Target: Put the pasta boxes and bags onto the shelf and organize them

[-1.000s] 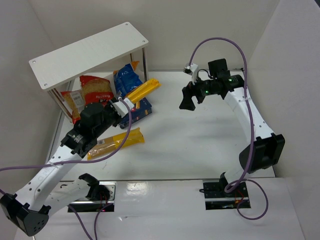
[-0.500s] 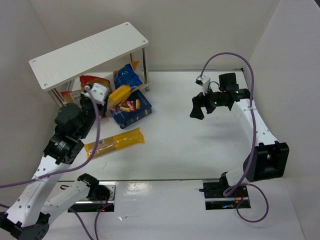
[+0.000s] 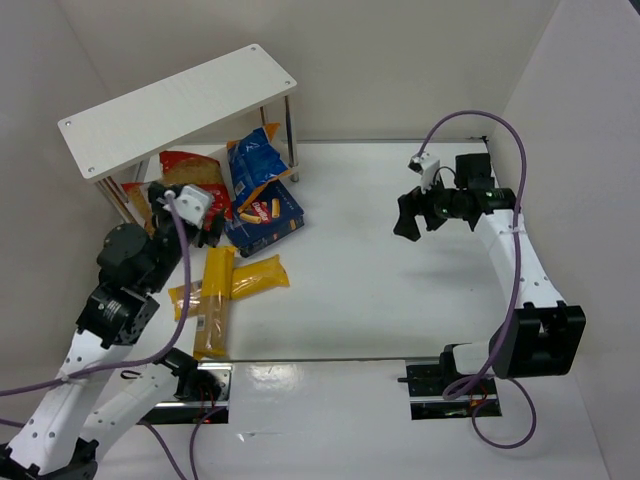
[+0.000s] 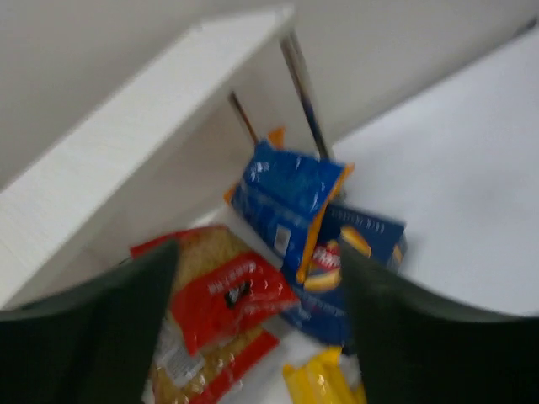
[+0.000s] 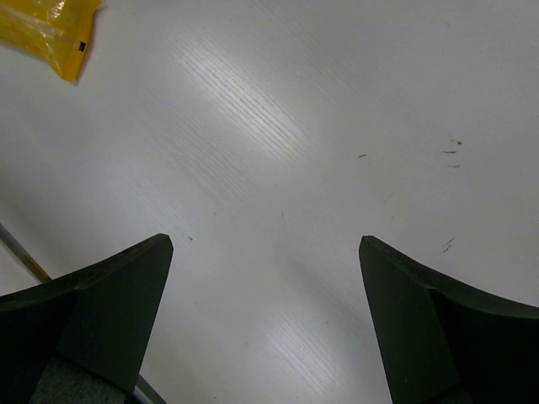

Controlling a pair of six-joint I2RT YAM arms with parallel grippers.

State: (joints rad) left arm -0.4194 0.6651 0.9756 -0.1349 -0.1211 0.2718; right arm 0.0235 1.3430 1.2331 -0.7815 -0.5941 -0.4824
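Observation:
The white shelf [image 3: 170, 110] stands at the back left on thin rods. Under and beside it lie red bags [image 3: 187, 169], a blue bag [image 3: 254, 156] and a flat dark-blue box [image 3: 268, 216]. Two yellow spaghetti packs lie crossed on the table, one lengthwise [image 3: 214, 305], one across it [image 3: 252, 276]. My left gripper [image 3: 210, 228] hovers open and empty high above the table, facing the shelf. In the blurred left wrist view, its gripper [image 4: 258, 248] frames a red bag [image 4: 227, 286], the blue bag [image 4: 290, 198] and a yellow pack [image 4: 324, 383]. My right gripper [image 3: 406, 222] hangs open over bare table.
The right wrist view shows its open gripper [image 5: 265, 241] above white table, with a yellow pack's corner [image 5: 46, 29] at the top left. White walls enclose the table on three sides. Purple cables loop from both arms.
My left gripper has opened and let go of the yellow spaghetti pack, which now lies on the table across the other pack. The left arm drew back; the right arm moved right.

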